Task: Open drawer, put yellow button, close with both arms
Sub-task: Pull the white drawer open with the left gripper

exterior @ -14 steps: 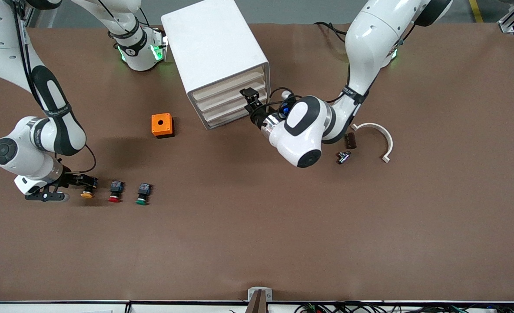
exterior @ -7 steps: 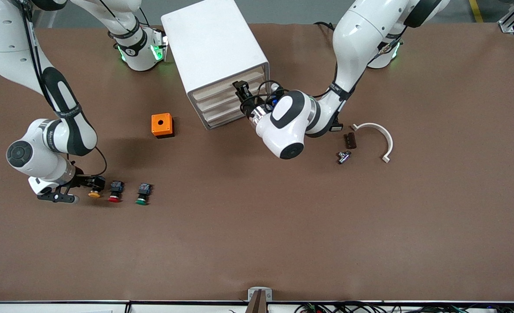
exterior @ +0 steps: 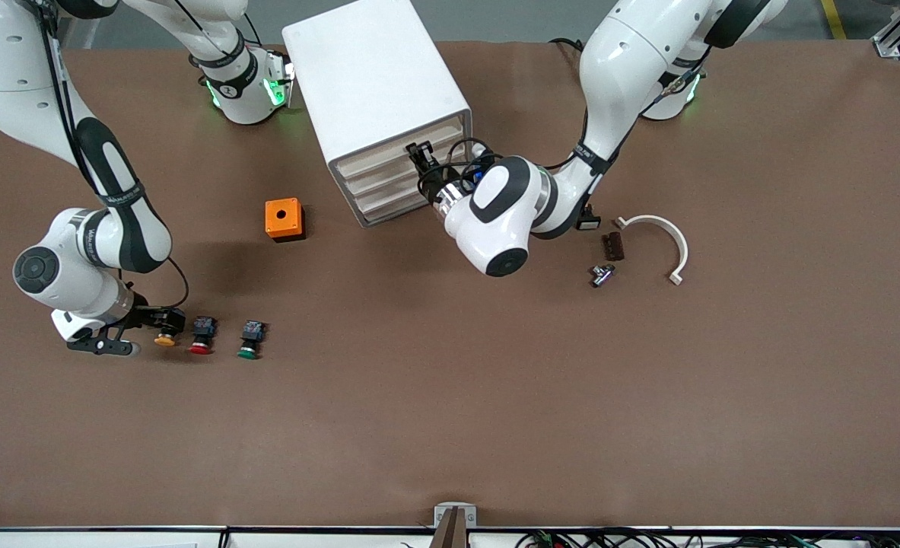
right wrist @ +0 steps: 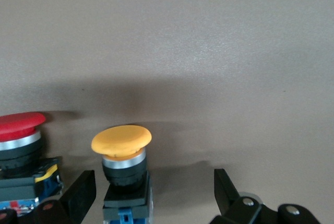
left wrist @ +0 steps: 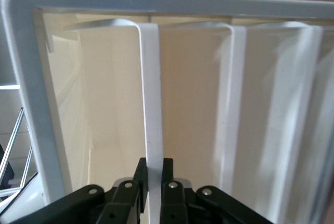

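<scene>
The white cabinet (exterior: 373, 84) stands at the robots' side of the table. My left gripper (exterior: 420, 156) is at the front of its uppermost drawer (exterior: 389, 150). In the left wrist view the gripper (left wrist: 152, 171) is shut on the drawer's thin white front lip (left wrist: 150, 104). The drawer looks closed. The yellow button (exterior: 165, 339) lies on the table toward the right arm's end. My right gripper (exterior: 162, 326) is open and low around it. In the right wrist view the button (right wrist: 121, 141) sits between the gripper's (right wrist: 151, 190) spread fingers, close to one finger (right wrist: 81, 192).
A red button (exterior: 201, 336) lies right beside the yellow one, also in the right wrist view (right wrist: 20, 130), with a green button (exterior: 250, 340) past it. An orange box (exterior: 283, 218) sits near the cabinet. A white curved piece (exterior: 659, 232) and small parts (exterior: 612, 246) lie toward the left arm's end.
My left gripper has moved to the top drawer's front. My right gripper has slid toward the red button, and the yellow button has shifted a little with it.
</scene>
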`<move>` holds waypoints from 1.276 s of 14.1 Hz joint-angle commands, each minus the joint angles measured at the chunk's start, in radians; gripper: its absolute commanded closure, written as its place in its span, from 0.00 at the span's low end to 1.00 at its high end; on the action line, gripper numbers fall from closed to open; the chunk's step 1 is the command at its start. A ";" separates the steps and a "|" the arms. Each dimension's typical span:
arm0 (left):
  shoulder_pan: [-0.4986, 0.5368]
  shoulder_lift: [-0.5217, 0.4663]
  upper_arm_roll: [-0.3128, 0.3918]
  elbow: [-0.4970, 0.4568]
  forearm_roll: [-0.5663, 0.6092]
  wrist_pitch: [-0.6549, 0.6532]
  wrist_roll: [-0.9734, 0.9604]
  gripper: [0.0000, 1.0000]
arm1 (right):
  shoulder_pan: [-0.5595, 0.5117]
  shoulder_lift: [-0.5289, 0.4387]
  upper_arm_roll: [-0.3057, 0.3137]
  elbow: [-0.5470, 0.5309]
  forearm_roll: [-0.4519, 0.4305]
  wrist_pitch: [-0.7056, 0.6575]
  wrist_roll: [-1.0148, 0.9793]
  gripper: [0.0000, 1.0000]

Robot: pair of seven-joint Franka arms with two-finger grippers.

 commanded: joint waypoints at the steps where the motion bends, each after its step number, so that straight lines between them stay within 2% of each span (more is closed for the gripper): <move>1: 0.098 -0.002 0.009 0.019 0.002 -0.010 -0.010 1.00 | 0.031 -0.008 0.001 -0.026 -0.002 0.005 0.073 0.00; 5: 0.202 0.003 0.009 0.066 -0.005 -0.004 0.008 1.00 | 0.058 -0.008 0.001 -0.031 -0.002 0.002 0.125 0.02; 11: 0.265 0.010 0.009 0.077 -0.010 0.030 0.088 1.00 | 0.028 -0.008 -0.001 -0.027 -0.013 -0.007 0.075 0.00; 12: 0.265 0.017 0.009 0.077 -0.010 0.036 0.100 0.71 | 0.025 -0.008 -0.001 -0.027 -0.013 -0.007 0.067 0.00; 14: 0.267 0.015 0.009 0.078 -0.010 0.039 0.133 0.01 | 0.029 -0.008 -0.001 -0.029 -0.013 -0.008 0.069 0.01; 18: 0.303 0.011 0.011 0.098 -0.004 0.041 0.195 0.00 | 0.029 -0.010 -0.001 -0.035 -0.013 -0.034 0.067 0.36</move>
